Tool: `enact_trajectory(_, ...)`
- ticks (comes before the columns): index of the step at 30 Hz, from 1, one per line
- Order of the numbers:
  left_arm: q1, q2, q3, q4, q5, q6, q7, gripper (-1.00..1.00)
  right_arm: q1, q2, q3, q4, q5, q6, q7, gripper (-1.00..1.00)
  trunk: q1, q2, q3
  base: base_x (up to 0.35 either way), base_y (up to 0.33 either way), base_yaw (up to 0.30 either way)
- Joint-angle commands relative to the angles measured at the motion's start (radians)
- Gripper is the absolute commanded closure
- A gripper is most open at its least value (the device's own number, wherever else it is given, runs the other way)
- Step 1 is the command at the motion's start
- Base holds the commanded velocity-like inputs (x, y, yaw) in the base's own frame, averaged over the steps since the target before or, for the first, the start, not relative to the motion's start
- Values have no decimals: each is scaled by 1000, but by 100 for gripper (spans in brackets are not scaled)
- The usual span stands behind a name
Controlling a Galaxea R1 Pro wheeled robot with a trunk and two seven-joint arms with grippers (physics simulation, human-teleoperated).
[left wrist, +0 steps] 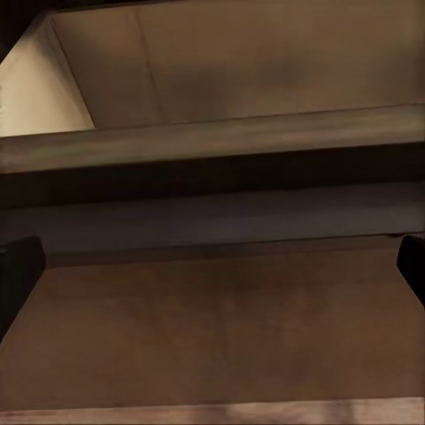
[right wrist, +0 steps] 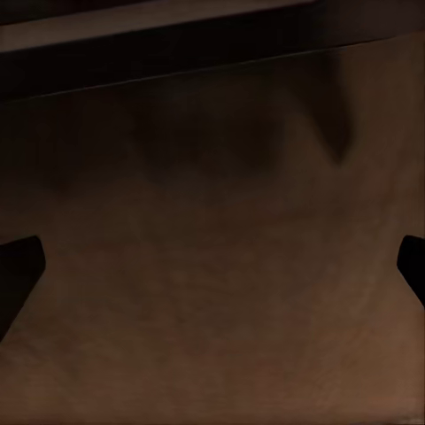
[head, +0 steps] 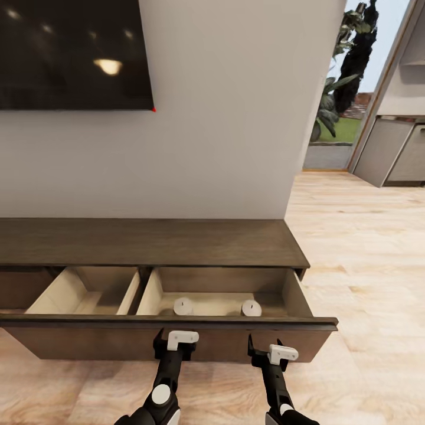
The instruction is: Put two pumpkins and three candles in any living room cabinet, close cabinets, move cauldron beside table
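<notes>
Your robot stands facing the cabinet (head: 147,242), the long low dark brown unit against the white wall. Its wide drawer (head: 177,342) is pulled out, showing two pale beige compartments split by a divider. The left compartment shows bare walls and floor. In the right compartment you have two candles: one candle (head: 183,305) toward the compartment's left, the other candle (head: 251,308) toward its right, well apart, both upright on the drawer floor near the front wall.

Your left gripper (head: 177,345) sits just in front of the dark drawer front, below the first candle. In the left wrist view its fingertips (left wrist: 18,270) stand at the picture's two edges, spread wide, with nothing between them but the drawer front. Your right gripper (head: 268,353) sits at the same front, farther right, below the second candle. Its fingertips (right wrist: 19,266) are likewise spread wide and hold nothing. Whether either gripper touches the wood, you cannot tell.

Above the cabinet a dark screen (head: 71,53) hangs on the wall. To the right, light wood floor (head: 366,248) leads to grey units (head: 395,150).
</notes>
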Motion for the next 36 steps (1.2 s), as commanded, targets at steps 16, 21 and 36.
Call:
enact_trajectory(16,-1,1,-3,0,10,-8,6,-100,-1,0,9,0,-1,-2,-9,-100,0,0,-1,247,0,0)
enact_trajectory(21,-1,1,-3,0,10,-9,6,-100,-1,0,9,0,-1,-2,-9,-100,0,0,-1,217,0,0)
enact_trajectory(36,-1,1,-3,-1,10,-9,6,-100,-1,0,9,0,-1,-2,-9,-100,0,0,-1,185,0,0)
